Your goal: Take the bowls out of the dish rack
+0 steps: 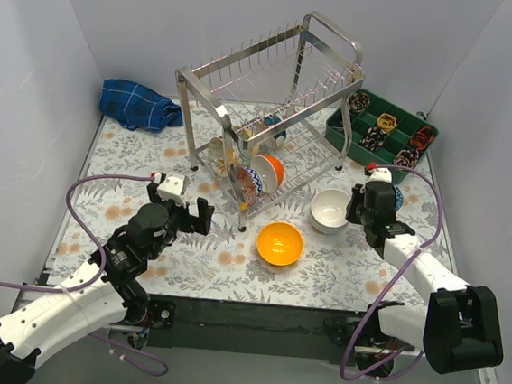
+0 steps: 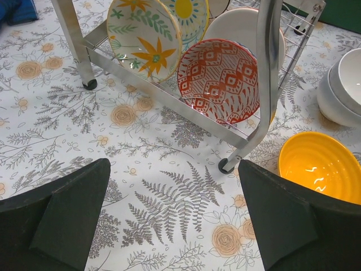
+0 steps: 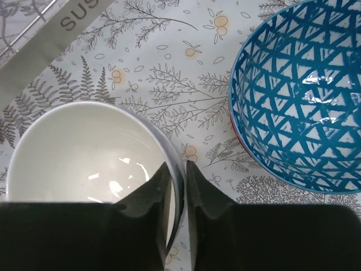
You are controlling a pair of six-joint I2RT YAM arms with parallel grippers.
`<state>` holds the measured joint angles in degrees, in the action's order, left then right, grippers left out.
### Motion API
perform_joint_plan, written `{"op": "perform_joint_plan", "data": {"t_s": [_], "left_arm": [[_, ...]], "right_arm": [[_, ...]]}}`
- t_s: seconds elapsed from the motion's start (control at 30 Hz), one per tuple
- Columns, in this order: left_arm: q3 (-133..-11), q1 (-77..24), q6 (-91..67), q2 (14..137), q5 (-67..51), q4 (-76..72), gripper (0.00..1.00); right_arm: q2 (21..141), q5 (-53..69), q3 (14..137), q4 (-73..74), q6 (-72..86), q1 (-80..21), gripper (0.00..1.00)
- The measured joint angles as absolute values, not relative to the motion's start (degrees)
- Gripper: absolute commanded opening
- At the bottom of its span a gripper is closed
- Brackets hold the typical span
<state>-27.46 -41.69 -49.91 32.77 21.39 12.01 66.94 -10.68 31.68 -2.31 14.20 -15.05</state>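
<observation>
Left hand [image 2: 173, 169]: jaws wide, nothing between them, hovering over bare floral table [image 2: 158, 237] in front of the dish rack [image 1: 268, 71]. Open table lies between its fingers and the rack's front corner leg [image 2: 248, 141].

Right hand [image 3: 178, 164]: jaws narrow, one finger inside and one outside the rim of the top white bowl [image 3: 84, 152]. This bowl nests in a second white bowl, just right of the rack's front corner. Cannot tell whether the fingers press the rim.

The blue triangle-patterned bowl [image 3: 299, 96] stands upright just beside the white stack on its right, with a strip of table between them.

The orange bowl [image 1: 280, 242], glossy and ribbed inside, sits upright near the table's front edge, apart from the stack.

On the rack's lower tier, standing on edge:
- red-and-white diamond-patterned bowl [image 2: 220, 79]
- cream bowl with a yellow flower [image 2: 144, 36]
- white bowl [image 2: 242, 28] with an orange inside behind them

Back left is a blue cloth [image 1: 137, 105]. Back right is a green tray [image 1: 429, 141], near the rack.
</observation>
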Motion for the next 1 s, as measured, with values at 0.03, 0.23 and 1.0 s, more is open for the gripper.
{"op": "perform_joint_plan", "data": {"t_s": [0.03,0.23,1.0], "left_arm": [[-27.5,-41.7,-49.9,33.0,21.4,12.0,0.98],[-27.5,-41.7,-49.9,33.5,21.4,12.0,0.98],[-27.5,-41.7,-49.9,34.5,20.8,12.0,0.98]], "right_arm": [[67.0,-10.6,31.5,-2.9,14.3,-15.0,0.38],[66.7,-10.6,31.3,-5.0,13.7,-15.0,0.57],[70.0,12.9,38.9,-17.6,12.3,-17.0,0.94]]}}
